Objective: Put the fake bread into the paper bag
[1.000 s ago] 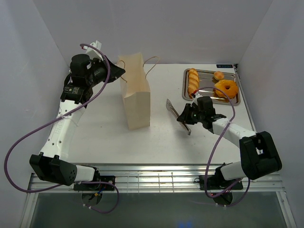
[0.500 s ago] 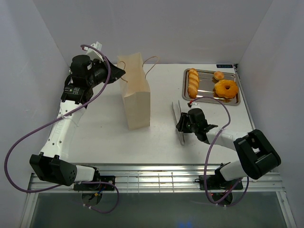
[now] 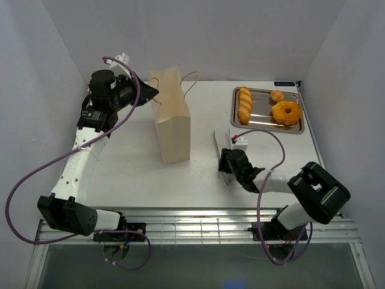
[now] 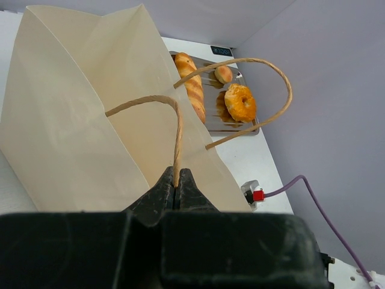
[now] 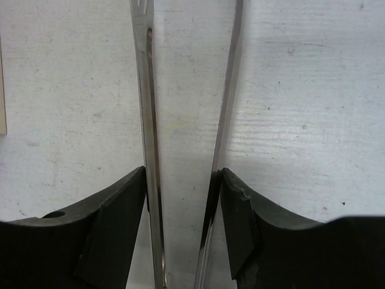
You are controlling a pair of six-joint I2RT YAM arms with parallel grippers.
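My right gripper (image 5: 183, 186) has come down from beside the rectangular steel tray (image 3: 260, 90) to the table. Its jaws have parted about halfway, and the metal tongs (image 5: 147, 120) spring out against the pads; I can't tell whether that is still a grip. The glossy golden toy bread (image 3: 243, 105) remains on the tray, so nothing is being carried. My left gripper (image 4: 175, 182) stays pressed together on a cord handle of the tall cream paper bag (image 3: 172, 129).

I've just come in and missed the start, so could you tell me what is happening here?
The left hand pinches one cord handle of the upright paper bag. The right hand holds the metal tongs low over the table. The fake bread lies on the steel tray; none is in the tongs.
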